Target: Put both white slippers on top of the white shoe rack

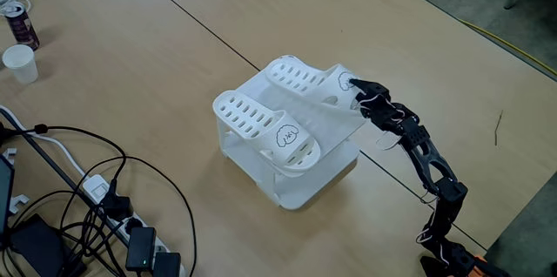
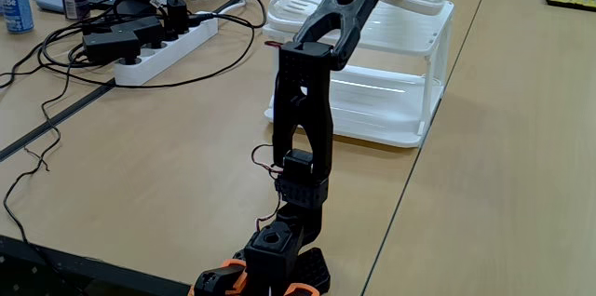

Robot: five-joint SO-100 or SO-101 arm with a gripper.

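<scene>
Here both slippers [image 1: 277, 122] lie atop the rack [image 1: 296, 181]. The hand [image 1: 355, 86] touches the far slipper's strap; whether it pinches is unclear.

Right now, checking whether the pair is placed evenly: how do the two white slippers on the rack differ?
In a fixed view, the near slipper lies free on the white shoe rack, while the far slipper has the gripper at its strap end. The near one's drawing shows fully; the far one's is partly covered by the fingers. Both are white, vented, lying side by side.
</scene>
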